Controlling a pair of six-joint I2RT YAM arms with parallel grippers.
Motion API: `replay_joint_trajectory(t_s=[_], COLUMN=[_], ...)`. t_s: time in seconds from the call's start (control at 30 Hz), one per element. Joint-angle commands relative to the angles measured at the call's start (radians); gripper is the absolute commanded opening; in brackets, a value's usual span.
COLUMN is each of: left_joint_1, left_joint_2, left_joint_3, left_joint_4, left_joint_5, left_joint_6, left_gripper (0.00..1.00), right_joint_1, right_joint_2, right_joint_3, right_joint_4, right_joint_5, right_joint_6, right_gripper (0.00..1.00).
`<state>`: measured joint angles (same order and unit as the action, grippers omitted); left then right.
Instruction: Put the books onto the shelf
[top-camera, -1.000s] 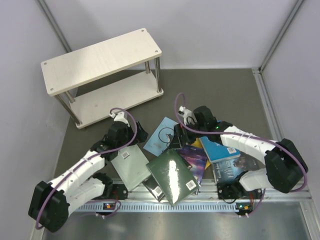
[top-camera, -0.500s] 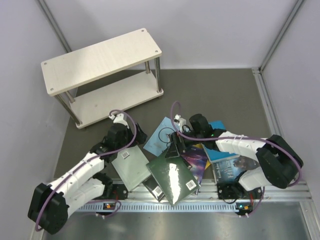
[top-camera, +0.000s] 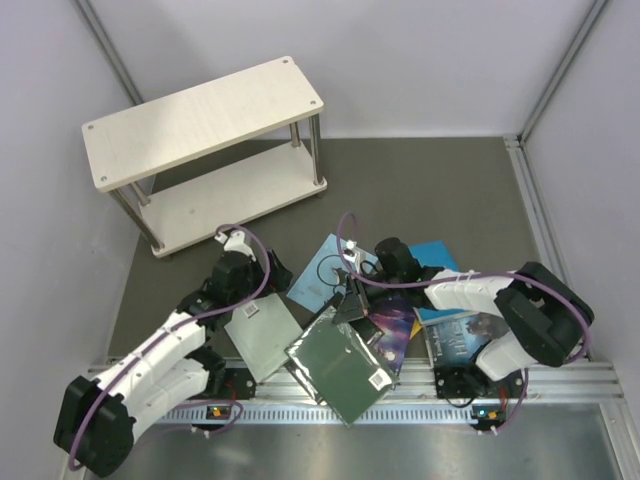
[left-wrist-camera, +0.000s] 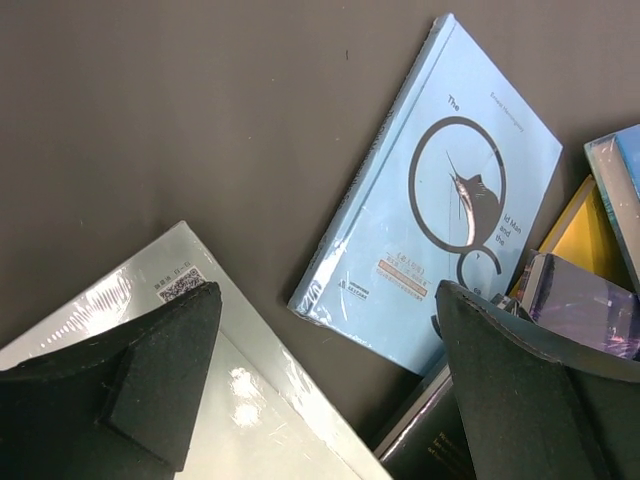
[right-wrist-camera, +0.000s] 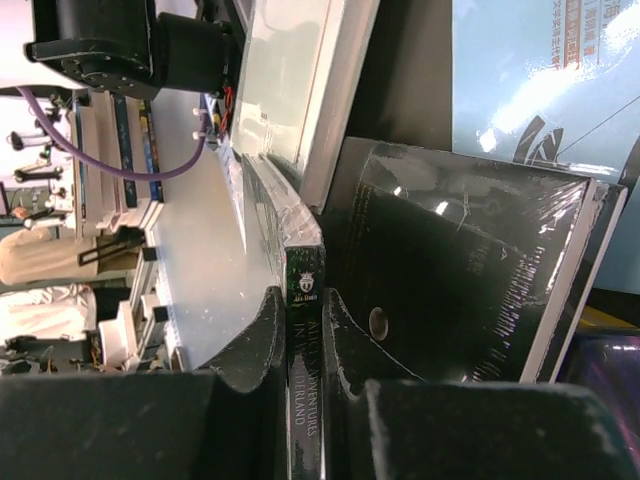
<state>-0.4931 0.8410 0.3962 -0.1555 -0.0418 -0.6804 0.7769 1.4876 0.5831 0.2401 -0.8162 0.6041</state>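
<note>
The pale wood shelf stands at the far left. The books lie in a loose pile ahead of the arm bases. My right gripper is shut on the spine of the dark green book, which is tilted, its cover still facing up. My left gripper hangs open over the far corner of the grey-green book, with nothing between its fingers. The light blue book lies just beyond. Purple, bright blue and dark blue books lie to the right.
A second dark, plastic-wrapped book lies under the right fingers. A metal rail runs along the near edge, and the green book overhangs it. Grey walls close in the left, back and right. Dark mat separates the pile from the shelf.
My right gripper slid toward the near edge and shut on the dark green book's spine. That book tilted and swung toward the near rail. The left gripper edged a little nearer and stayed open.
</note>
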Motion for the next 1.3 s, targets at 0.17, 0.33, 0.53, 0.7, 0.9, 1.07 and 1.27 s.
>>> replay_joint_trajectory(t_s=[0.17,0.33,0.53,0.7,0.9,1.07,1.27], left_joint_1=[-0.005,-0.005,-0.005,-0.005,-0.005,-0.005,-0.005], left_joint_2=[-0.048,-0.063,-0.105,-0.134,-0.168,-0.217,-0.241], left_joint_3=[0.032,0.133,0.227,0.15,-0.008,-0.071,-0.082], left_joint_4=[-0.024,-0.093,-0.079,0.121,0.353,0.505,0.597], left_joint_5=[0.023,0.033,0.144,0.266,0.344,0.362,0.457], left_joint_6=[0.018,0.045,0.03,-0.047,-0.128,-0.185,-0.232], left_gripper=[0.94,0.95,0.99,0.99,0.99,0.99,0.97], right_joint_1=[-0.005,-0.142,-0.35,-0.424,-0.453,-0.469,-0.472], right_joint_2=[-0.093,-0.128,-0.104,-0.064,0.014,0.137,0.246], right_joint_3=[0.124,0.262,0.409,0.425,0.353,0.279,0.261], right_joint_4=[-0.117,-0.186,-0.066,0.106,0.562,0.977,1.229], right_joint_5=[0.15,0.158,0.081,0.016,-0.069,-0.087,-0.072], right_joint_6=[-0.083,-0.029,0.163,0.359,0.672,1.015,1.148], right_gripper=[0.0,0.0,0.0,0.0,0.0,0.0,0.0])
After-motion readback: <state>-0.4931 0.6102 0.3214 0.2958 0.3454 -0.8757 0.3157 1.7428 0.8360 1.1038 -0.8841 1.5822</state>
